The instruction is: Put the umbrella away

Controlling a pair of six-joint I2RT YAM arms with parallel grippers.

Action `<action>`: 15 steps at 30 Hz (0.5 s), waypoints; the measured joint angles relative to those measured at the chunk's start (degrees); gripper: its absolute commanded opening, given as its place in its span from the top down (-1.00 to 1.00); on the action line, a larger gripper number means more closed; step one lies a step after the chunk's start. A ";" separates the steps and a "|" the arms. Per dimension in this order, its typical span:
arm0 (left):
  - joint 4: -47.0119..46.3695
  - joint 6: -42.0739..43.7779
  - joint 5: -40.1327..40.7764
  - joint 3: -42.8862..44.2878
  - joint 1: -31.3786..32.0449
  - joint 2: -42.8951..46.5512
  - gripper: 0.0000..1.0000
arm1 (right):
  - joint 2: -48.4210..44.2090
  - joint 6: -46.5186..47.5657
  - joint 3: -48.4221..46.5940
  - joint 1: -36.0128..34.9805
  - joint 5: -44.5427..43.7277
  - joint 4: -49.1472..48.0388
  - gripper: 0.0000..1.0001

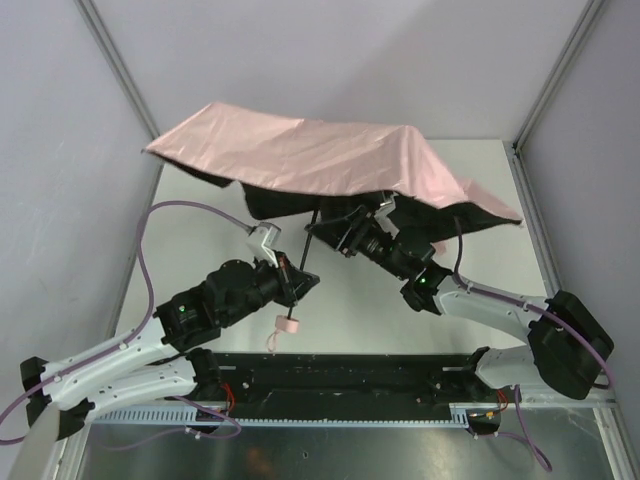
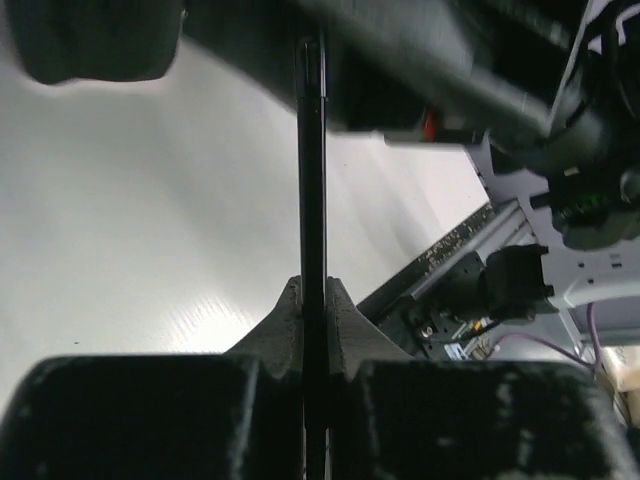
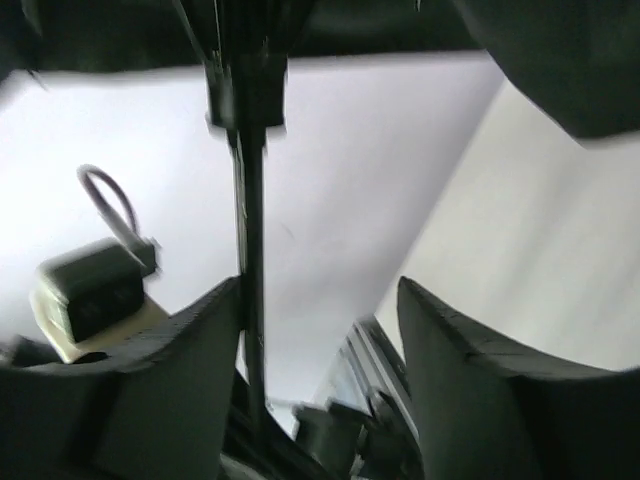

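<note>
Umbrella [image 1: 330,160] is sitting open over the far half of the table [image 1: 370,310]. Its pink canopy is spread and sagging, and the black shaft [image 1: 303,255] is slanting down toward the arms, with the pink handle [image 1: 288,323] dangling below the left gripper [image 1: 287,278]. The left gripper is clamping the shaft low down, jaws pinched right onto it. The right gripper [image 1: 335,235] is sitting higher, just under the canopy, with its fingers [image 3: 190,390] spread apart. The shaft is lying along one finger only, so it's gripping nothing. I'm reading this as the collapse step: canopy not yet folded, left arm anchoring, right arm positioning for the slider. The next move is calling for the right jaws to close on the dark block [image 3: 245,90] up the shaft and draw it toward the handle, with the left arm holding steady so the shaft isn't twisting. The top view is giving the whole layout, canopy and handle, but isn't resolving either jaw. The left wrist view is showing the pinch on the shaft [image 2: 312,150] clearly. The right wrist view is showing the open gap and the block, blurred, with no canopy shape.
</note>
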State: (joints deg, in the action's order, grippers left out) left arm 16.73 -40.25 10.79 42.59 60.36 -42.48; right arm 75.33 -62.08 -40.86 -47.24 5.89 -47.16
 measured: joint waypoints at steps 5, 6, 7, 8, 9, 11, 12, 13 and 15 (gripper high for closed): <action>0.59 1.27 3.98 0.28 -0.33 0.02 1.00 | -2.40 5.18 -0.11 -3.96 -0.02 11.85 -0.62; 0.59 1.51 4.35 0.28 -0.33 0.02 1.00 | -3.10 6.08 -0.11 -5.14 -1.22 13.62 -0.62; 0.59 1.77 4.68 0.28 -0.33 0.00 1.00 | -3.80 7.04 -0.17 -6.49 -2.78 15.30 -0.62; 0.59 1.97 5.05 0.28 -0.33 0.00 1.00 | -4.28 7.91 -0.39 -7.85 -4.66 16.81 -0.61; 0.59 2.23 5.31 0.31 -0.33 -0.02 1.00 | -4.42 8.50 -0.72 -8.83 -6.16 17.79 -0.60; 0.59 2.29 5.66 0.31 -0.33 -0.11 1.00 | -4.37 9.46 -2.16 -11.04 -10.32 20.59 -0.56; 0.57 2.27 5.79 0.31 -0.33 -0.11 1.00 | -4.31 9.68 -2.95 -12.00 -12.35 22.05 -0.52; 0.57 2.25 5.90 0.31 -0.33 -0.11 1.00 | -4.24 9.70 -3.56 -12.66 -14.03 22.95 -0.47; 0.57 2.16 6.19 0.31 -0.33 -0.11 1.00 | -3.63 9.66 -5.31 -13.70 -17.86 24.81 -0.39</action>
State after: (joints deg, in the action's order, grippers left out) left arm 17.30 -38.09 16.97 42.89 60.03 -42.59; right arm 71.70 -52.42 -46.17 -60.95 -11.97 -22.35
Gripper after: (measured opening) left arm 0.068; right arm 0.747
